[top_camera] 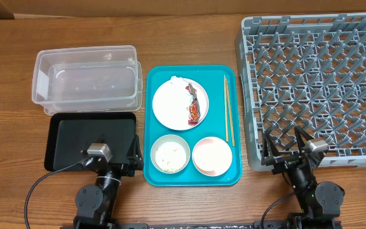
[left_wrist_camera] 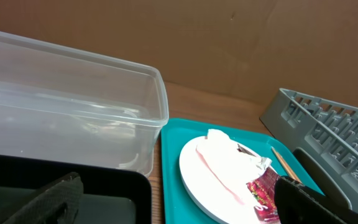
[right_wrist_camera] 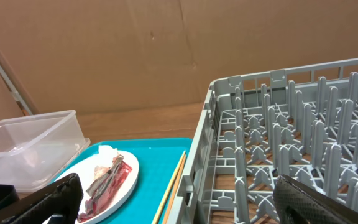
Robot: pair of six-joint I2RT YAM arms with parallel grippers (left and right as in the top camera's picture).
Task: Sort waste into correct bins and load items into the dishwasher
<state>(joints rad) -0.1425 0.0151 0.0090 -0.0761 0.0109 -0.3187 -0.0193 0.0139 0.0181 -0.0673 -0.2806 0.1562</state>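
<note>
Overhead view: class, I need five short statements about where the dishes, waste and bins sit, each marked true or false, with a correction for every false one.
1. The red-and-white wrapper lies on the white plate. True.
2. The chopsticks stand in the dish rack. False: they lie flat on the teal tray, right of the plate.
3. The white bowl and the pinkish bowl both sit on the teal tray. True.
4. The black tray lies right of the teal tray. False: it lies left of it, next to the clear tub.
5. The dish rack holds no dishes. True.
</note>
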